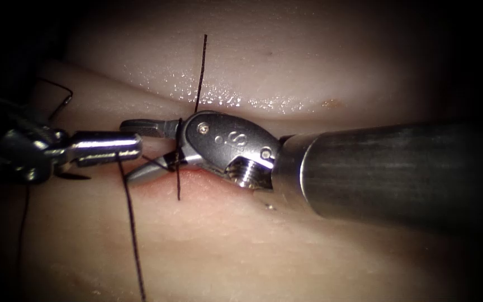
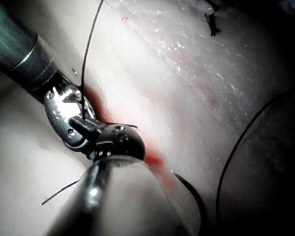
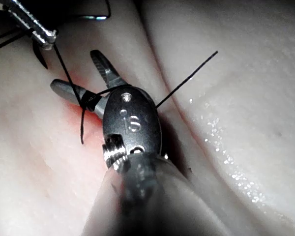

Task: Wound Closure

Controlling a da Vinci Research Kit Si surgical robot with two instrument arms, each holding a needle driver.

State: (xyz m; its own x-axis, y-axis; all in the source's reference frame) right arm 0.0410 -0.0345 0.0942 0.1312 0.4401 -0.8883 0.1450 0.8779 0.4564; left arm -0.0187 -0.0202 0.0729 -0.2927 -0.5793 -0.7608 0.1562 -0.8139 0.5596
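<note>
At the cut (image 1: pixel 208 182), limp thread (image 1: pixel 199 72) is wound round the right gripper (image 1: pixel 135 151), held apart and empty; the left gripper (image 1: pixel 107 146) is clamped on slippery thread.

the tissue (image 1: pixel 286 56) looks wet and glossy; the right tool (image 1: pixel 143 151) is polished metal, its shaft (image 1: pixel 398 168) brushed matt; the thread (image 1: pixel 132 235) is dull.

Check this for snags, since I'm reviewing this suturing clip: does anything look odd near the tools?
Yes: the thread is wound around the right tool at the base of its open jaws, by the hinge, not between them; they hold nothing. The left tool grips that thread. Red fluid stains the tissue beside the loop.
</note>
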